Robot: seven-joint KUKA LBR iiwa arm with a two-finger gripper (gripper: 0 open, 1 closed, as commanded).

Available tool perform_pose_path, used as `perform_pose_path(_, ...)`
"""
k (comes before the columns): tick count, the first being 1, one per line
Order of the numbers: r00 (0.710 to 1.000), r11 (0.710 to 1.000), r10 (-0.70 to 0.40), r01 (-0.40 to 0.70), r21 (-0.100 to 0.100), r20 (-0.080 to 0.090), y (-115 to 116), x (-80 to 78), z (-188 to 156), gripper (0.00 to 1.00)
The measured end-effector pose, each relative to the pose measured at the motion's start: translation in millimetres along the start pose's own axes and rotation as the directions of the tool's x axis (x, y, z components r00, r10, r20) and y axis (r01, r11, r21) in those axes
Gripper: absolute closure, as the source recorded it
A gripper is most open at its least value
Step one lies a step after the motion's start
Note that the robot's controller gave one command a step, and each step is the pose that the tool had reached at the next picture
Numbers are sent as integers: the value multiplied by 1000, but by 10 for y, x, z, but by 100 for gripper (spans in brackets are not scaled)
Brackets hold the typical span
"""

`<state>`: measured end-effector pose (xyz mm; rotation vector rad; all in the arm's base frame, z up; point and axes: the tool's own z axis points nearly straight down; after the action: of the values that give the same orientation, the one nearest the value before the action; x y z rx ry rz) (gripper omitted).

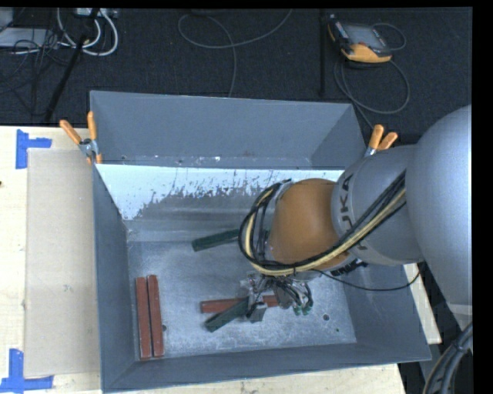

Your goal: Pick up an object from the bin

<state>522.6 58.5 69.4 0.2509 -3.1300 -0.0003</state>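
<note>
Camera view: hand [267, 298], grip unclear, over flat brown stick [216, 305] crossing dark-green stick [223, 318].

A dark, speckled floor [254, 65] is being seen along the top. White cables [98, 23] are being left in a tangle at its top left corner. A small orange and black box [362, 42] is being left near its top right corner. Thin grey wires [322, 61] are being looped across the floor between them.

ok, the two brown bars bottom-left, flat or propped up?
Flat. The two brown bars lie side by side on the bin floor, lengthwise along the wall at the view's left.
</note>
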Motion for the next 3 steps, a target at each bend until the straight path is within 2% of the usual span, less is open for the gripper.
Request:
perform_pose_path(1,1000,1000,-1,1,0,0,-1,0,0,0)
perform_pose_path(2,1000,1000,-2,2,0,0,-2,2,2,100)
perform_pose_path(3,995,995,96,-96,1,-3,-407,304,-187,100)
